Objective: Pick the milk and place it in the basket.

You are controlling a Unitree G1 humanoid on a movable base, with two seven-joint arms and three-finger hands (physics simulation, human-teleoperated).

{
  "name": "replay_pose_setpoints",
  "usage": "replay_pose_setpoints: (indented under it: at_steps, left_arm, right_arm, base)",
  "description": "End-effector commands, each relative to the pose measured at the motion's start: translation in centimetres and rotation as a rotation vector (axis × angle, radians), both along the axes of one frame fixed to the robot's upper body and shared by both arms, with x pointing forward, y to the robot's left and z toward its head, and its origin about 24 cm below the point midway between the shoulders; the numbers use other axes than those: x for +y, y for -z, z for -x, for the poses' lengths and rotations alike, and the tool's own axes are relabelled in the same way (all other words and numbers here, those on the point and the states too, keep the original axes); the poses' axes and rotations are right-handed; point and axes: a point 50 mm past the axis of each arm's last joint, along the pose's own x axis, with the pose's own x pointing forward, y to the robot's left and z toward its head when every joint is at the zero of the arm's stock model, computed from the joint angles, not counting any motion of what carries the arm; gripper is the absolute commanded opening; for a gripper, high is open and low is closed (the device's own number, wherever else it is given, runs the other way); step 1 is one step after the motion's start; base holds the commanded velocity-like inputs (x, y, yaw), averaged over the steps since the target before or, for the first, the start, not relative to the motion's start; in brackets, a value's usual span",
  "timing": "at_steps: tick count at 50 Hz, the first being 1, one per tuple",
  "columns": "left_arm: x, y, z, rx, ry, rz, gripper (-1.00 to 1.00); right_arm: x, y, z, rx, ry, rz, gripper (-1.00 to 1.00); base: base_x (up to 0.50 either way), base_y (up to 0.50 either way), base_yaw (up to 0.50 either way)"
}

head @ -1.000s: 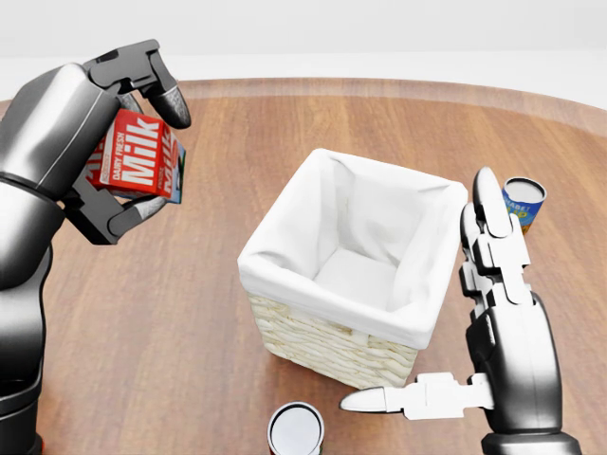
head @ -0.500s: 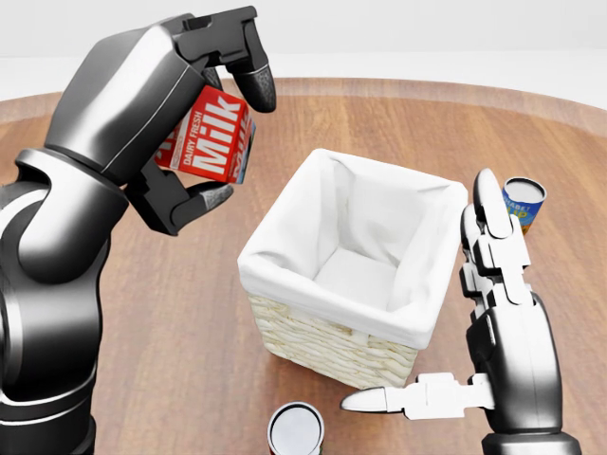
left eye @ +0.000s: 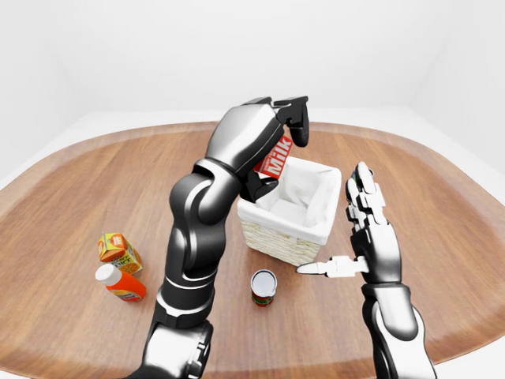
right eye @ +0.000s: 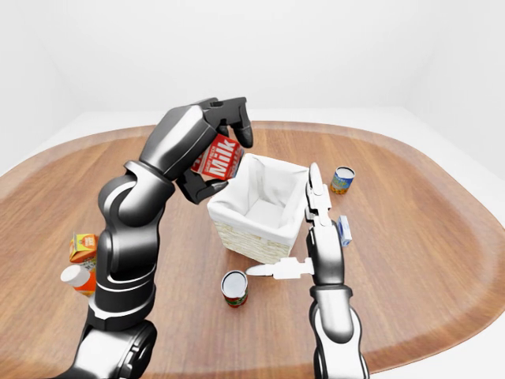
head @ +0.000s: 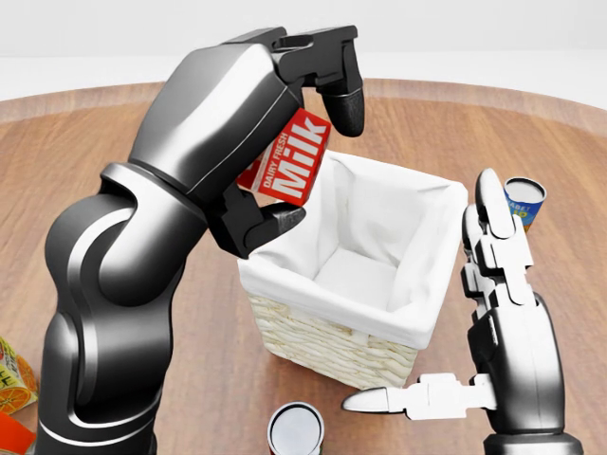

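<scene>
The milk — a red carton with white lettering — is clamped in the left robot hand, one dark finger curled over its top and another pressed in from below. The carton is held tilted, lifted off the tabletop, at the left rim of the basket and partly over its opening; it is not inside.

The basket is seen as pale wicker with a white cloth liner folded over the rim, and nothing is visible in it.

The right robot hand is held upright just right of the basket, fingers together and straight, thumb pointing left along the near wall; nothing is gripped by it.

A can with a light top stands on the tabletop near the basket's near side. A blue-and-yellow can stands far right, past the right fingertips. In the left-eye view an orange carton and an orange bottle with a white cap are seen lying close together at the left of the tabletop — well apart from the basket.
</scene>
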Motion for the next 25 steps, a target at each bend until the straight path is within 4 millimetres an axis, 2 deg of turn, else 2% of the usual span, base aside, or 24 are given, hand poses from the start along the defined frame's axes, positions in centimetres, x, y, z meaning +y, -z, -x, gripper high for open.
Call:
replay_pose_setpoints:
  at_steps: [1,4,7,16,25]
  left_arm:
    - [-2.1,-0.3,1.2,-0.022,0.081,0.061,-1.0]
    - [-2.7,-0.3,1.2,-0.012,0.097,0.064,-1.0]
    - [-3.7,-1.2,1.5,-0.032,0.135,0.082,-1.0]
    - [-5.4,-0.9,1.6,-0.009,0.187,0.118,-1.0]
    - [-5.9,-1.9,1.2,-0.005,0.246,0.197,-1.0]
  right_arm:
    - [-0.1,0.1,0.0,0.002,0.0,-0.003,1.0]
    - [0.0,0.1,-0.1,0.007,-0.001,-0.003,1.0]
    - [-0.1,0.0,0.0,0.001,0.0,-0.003,1.0]
    - [-0.2,0.1,0.0,0.007,0.0,-0.006,1.0]
    - [-0.1,0.1,0.0,0.006,-0.002,-0.005,1.0]
  base:
    - [0.0,0.0,0.0]
    - [0.0,0.0,0.0]
    - [0.0,0.0,0.0]
    - [0.0,0.0,0.0]
    - [0.0,0.0,0.0]
